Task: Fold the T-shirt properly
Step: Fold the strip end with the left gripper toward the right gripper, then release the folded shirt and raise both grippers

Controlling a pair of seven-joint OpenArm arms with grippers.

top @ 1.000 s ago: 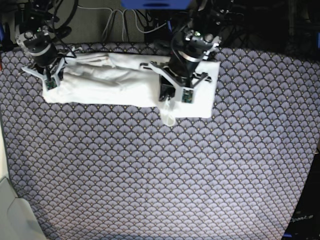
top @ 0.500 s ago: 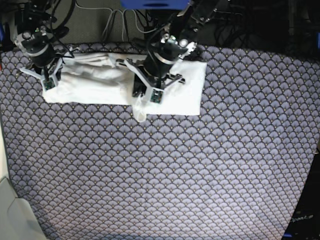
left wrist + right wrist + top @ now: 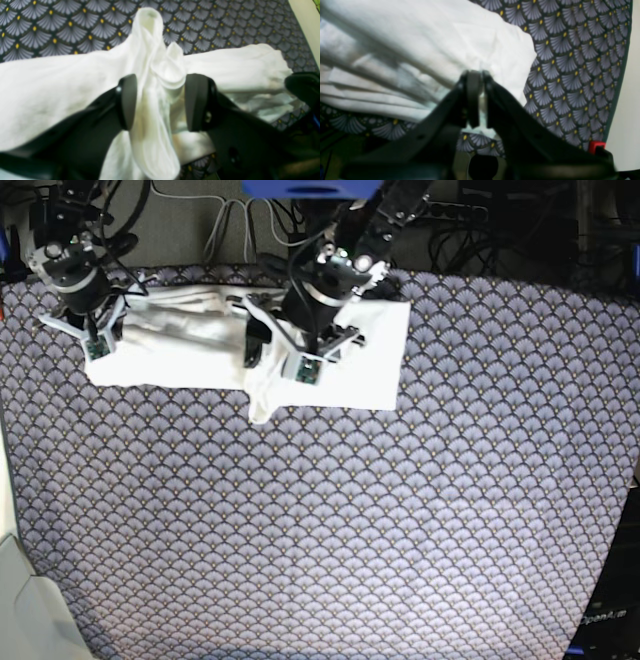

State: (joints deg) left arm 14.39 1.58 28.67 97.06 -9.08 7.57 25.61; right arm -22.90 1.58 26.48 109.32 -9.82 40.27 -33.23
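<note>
Base view: T-shirt [image 3: 200, 350] lies as a long folded white band along the far edge of the fan-patterned cloth [image 3: 330, 520]; crosswise fold looks unfinished, a bunched corner hanging toward the front. Cables and dark equipment sit behind. Left gripper [image 3: 160, 102] stands wide, bunched fabric loose between its jaws. Right gripper [image 3: 477, 82], nearly closed, pinches the shirt's end.

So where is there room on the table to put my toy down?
Plenty: the patterned tablecloth is bare everywhere in front of the T-shirt, out to its near edge and both sides. It's crowded at the back, where the left gripper and right gripper sit over the shirt.
</note>
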